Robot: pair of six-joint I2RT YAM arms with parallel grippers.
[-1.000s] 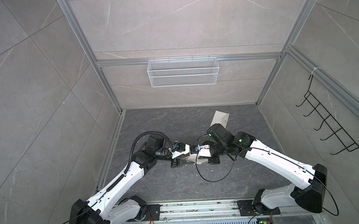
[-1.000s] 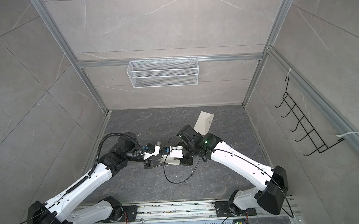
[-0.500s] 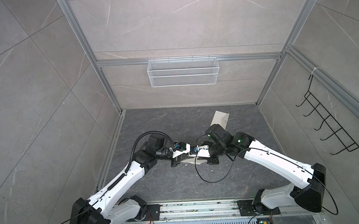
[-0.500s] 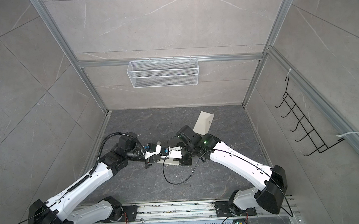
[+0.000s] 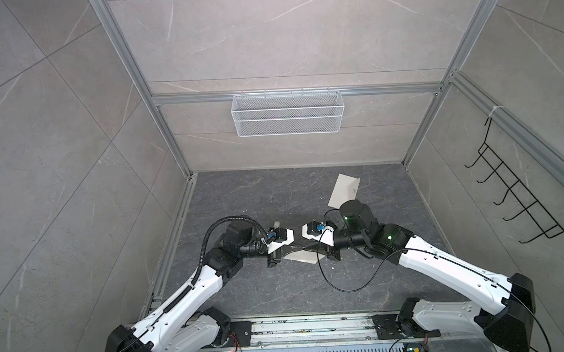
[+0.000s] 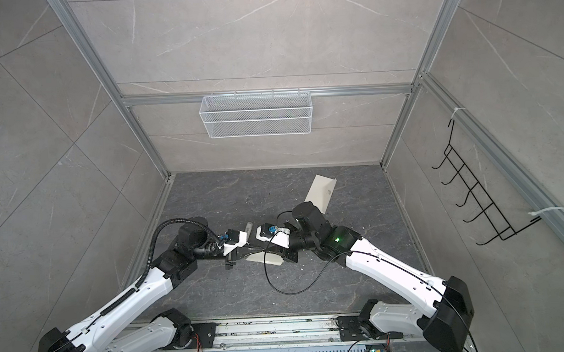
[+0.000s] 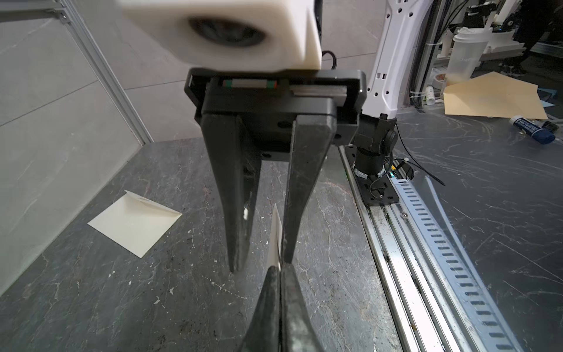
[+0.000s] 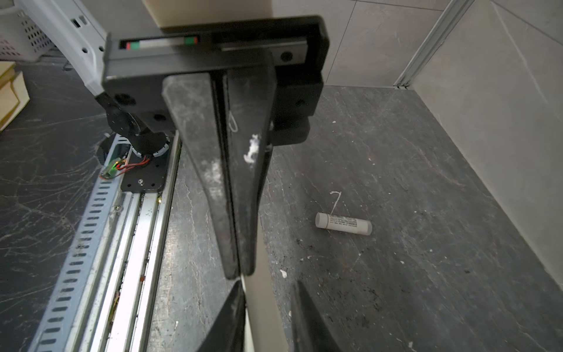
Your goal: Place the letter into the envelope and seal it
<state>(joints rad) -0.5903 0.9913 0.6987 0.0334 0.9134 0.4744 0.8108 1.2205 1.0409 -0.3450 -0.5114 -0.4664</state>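
The left gripper (image 7: pixel 278 269) is clenched on one end of the letter (image 5: pixel 301 256) at mid-table. The right gripper (image 7: pixel 262 263) is slack, jaws apart around the other end. The envelope (image 5: pixel 344 189) lies flat at one o'clock from them, and a glue stick (image 8: pixel 343 224) lies near eleven.

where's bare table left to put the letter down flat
Back left is bare: table between the left wall and the envelope. The front strip along the base rail is also free, though a cable loops over it. Crowded: the centre, where left gripper and right gripper meet at the letter, with the glue stick just behind.
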